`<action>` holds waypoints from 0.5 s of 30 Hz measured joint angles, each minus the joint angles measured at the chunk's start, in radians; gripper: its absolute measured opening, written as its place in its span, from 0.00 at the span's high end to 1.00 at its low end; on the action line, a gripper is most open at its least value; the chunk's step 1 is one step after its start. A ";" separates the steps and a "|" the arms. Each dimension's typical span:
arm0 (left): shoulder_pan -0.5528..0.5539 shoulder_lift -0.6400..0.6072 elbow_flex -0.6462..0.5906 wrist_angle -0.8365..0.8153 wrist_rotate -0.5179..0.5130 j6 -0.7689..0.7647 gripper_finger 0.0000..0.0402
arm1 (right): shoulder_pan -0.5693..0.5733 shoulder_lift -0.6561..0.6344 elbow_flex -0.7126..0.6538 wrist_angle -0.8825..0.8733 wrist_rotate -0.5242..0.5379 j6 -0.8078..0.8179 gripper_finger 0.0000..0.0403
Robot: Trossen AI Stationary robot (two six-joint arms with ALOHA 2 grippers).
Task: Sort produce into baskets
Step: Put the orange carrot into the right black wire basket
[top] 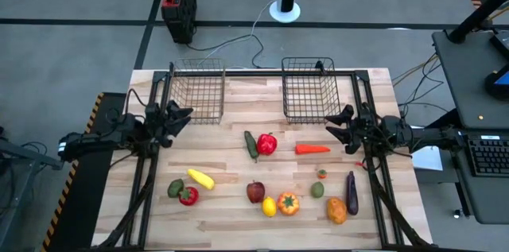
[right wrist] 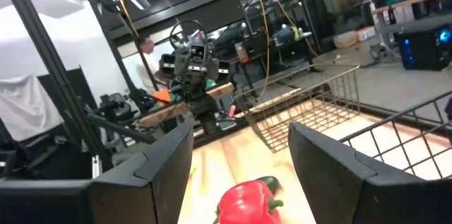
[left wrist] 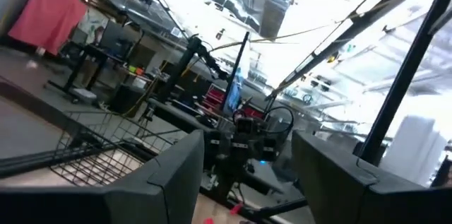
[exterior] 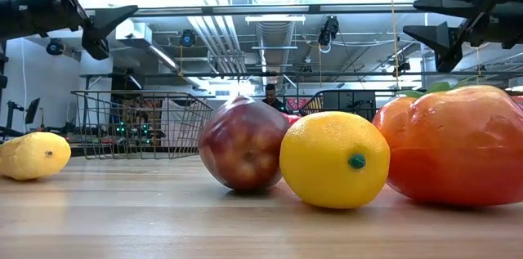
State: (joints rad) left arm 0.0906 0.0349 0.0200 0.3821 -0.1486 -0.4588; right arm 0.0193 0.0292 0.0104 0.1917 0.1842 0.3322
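Flanking glossy rounded produce (top: 268,145), two wire-mesh baskets (top: 197,91) top planked table (top: 231,220)

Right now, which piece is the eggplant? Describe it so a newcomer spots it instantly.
Start at the right basket at the table's far edge, then drop to the near right corner by the right arm's frame. There the eggplant lies beside an orange-brown piece: it is the only long, dark purple item.

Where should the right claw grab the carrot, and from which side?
Take the carrot across its thick orange end, coming straight down. It lies flat on the table, lengthwise left to right, clear of the red pepper, tapering toward the open right claw, so fingers should straddle its width.
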 joint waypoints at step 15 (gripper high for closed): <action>-0.004 0.106 0.000 0.095 -0.010 -0.111 0.51 | 0.000 0.037 0.082 0.029 0.012 0.017 0.44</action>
State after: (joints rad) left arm 0.0870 0.1410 0.0200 0.4771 -0.1590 -0.5703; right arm 0.0189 0.0667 0.0925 0.2212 0.1966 0.3492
